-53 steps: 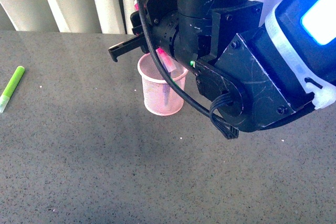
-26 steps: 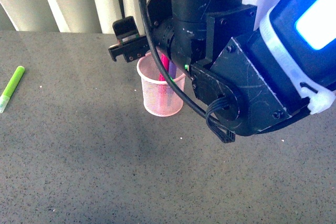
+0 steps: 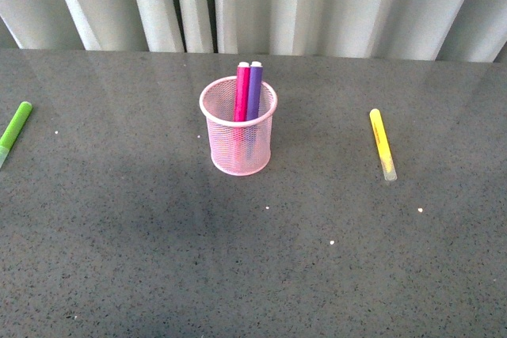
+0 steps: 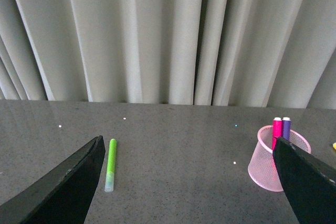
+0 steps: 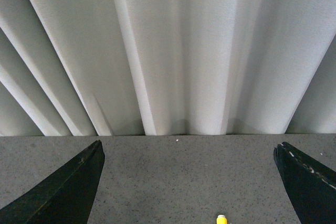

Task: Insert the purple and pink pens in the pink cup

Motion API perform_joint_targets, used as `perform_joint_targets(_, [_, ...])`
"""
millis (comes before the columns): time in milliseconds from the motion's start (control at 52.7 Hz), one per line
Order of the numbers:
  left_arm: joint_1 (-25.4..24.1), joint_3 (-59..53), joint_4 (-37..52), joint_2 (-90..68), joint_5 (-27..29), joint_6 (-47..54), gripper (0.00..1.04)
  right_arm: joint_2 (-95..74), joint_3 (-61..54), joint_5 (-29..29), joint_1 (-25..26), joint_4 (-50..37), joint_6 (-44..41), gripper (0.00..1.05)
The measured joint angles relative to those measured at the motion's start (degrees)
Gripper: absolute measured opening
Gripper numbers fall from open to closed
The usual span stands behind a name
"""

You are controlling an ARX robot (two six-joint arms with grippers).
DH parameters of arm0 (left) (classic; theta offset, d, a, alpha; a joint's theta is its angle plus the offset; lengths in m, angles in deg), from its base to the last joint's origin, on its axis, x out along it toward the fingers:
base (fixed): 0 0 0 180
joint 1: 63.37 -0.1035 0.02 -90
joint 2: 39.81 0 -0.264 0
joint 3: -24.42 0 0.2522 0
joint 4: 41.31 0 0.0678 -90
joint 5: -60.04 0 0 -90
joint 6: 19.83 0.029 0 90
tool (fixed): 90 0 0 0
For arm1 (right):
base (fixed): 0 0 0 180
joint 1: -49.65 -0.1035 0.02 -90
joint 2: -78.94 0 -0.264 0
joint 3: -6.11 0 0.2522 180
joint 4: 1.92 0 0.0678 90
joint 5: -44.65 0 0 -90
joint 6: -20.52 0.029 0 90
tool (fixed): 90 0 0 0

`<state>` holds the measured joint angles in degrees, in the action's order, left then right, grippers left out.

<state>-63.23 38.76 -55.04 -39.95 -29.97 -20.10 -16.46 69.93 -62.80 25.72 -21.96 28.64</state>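
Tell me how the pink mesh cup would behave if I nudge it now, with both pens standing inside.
The pink cup is thin wire mesh, so probably light and likely to slide on the smooth table. The pink pen and purple pen rise above its rim against the far side, so a high push might tip it. A low push looks safer.

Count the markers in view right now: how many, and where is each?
4. The pink pen and purple pen stand side by side in the pink cup. The green marker lies far left, the yellow marker right of the cup.
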Motion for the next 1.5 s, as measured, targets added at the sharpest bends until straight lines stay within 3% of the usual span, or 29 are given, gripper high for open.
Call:
perform_joint_targets(114, [0.0,0.0,0.0,0.0,0.0,0.0,0.98,-0.5,-1.5,-1.6,-0.3,-3.2,-0.9,0.94])
perform_joint_targets(171, [0.0,0.0,0.0,0.0,0.0,0.0,0.98,-0.6,-5.2,-4.4,0.0,-11.5,-3.5,0.85])
perform_joint_targets(285, [0.0,0.0,0.0,0.0,0.2,0.0,0.98,3.2,-13.8,-2.4,2.2,-21.0,-6.4,0.68])
perform_joint_targets(550, [0.0,0.0,0.0,0.0,0.1,0.0,0.98,20.5,-33.6,5.6,11.5,-23.8,-8.0,0.04])
perform_joint_targets(835, [0.0,0.0,0.0,0.0,0.1,0.0,0.98,33.0,-41.9,10.2,16.3,-19.5,-8.1,0.03])
perform_joint_targets(911, [0.0,0.0,0.0,0.0,0.1,0.0,0.98,34.5,-45.2,11.4,17.7,-21.7,-8.1,0.03])
perform_joint_targets(1044, [0.0,0.0,0.0,0.0,0.1,0.0,0.98,39.6,-47.1,12.7,18.8,-17.9,-8.1,0.03])
perform_joint_targets(1120, [0.0,0.0,0.0,0.0,0.1,0.0,0.98,43.1,-47.7,16.7,21.6,-15.2,-8.2,0.03])
perform_joint_targets(1195, [0.0,0.0,0.0,0.0,0.1,0.0,0.98,47.4,-48.4,17.1,23.5,-11.7,-8.1,0.03])
perform_joint_targets(1499, [0.0,0.0,0.0,0.0,0.1,0.0,0.98,59.9,-49.0,17.4,23.8,-0.9,-8.1,0.03])
